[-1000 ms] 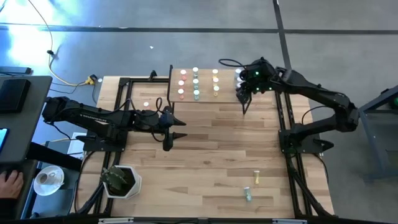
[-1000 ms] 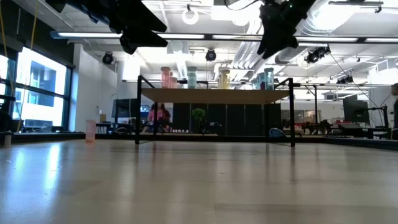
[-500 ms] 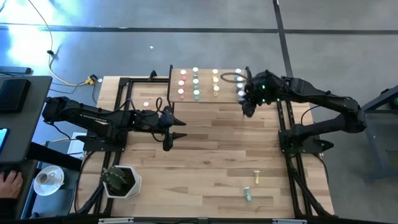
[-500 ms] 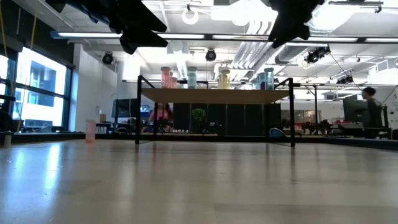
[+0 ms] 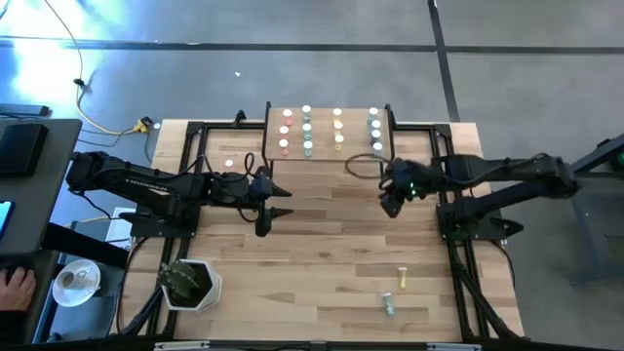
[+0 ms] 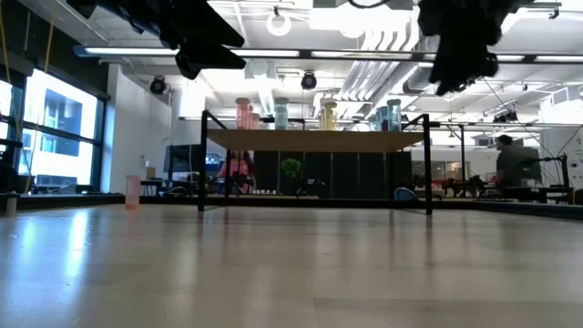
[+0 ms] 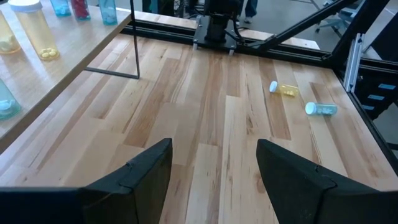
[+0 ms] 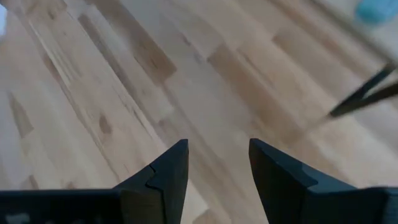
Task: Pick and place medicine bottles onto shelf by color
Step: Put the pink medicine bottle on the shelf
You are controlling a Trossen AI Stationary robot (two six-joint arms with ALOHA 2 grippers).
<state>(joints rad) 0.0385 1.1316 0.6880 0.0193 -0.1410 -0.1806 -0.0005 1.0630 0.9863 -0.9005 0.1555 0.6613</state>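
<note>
The shelf (image 5: pixel 327 109) stands at the table's far edge with several medicine bottles upright on it in rows: red (image 5: pixel 286 130), green (image 5: pixel 307 132), yellow (image 5: pixel 338 129) and blue-grey (image 5: pixel 374 127). A yellow bottle (image 5: pixel 402 281) and a blue-grey bottle (image 5: pixel 388 305) lie on their sides on the table near the front right; both show in the left wrist view (image 7: pixel 285 89) (image 7: pixel 321 109). My right gripper (image 5: pixel 391 203) is open and empty above the table in front of the shelf's right end. My left gripper (image 5: pixel 271 203) is open and empty left of centre.
A white pot with a green plant (image 5: pixel 190 283) stands at the near left corner. Black frame rails (image 5: pixel 450 195) run along the table's sides. The shelf's black legs (image 6: pixel 201 164) stand at the far edge. A person (image 6: pixel 508 164) shows in the room beyond.
My right gripper has drawn back from the shelf's right end toward the table's near edge, staying empty and above the table. The blue-grey bottles stand on the shelf where it was.
</note>
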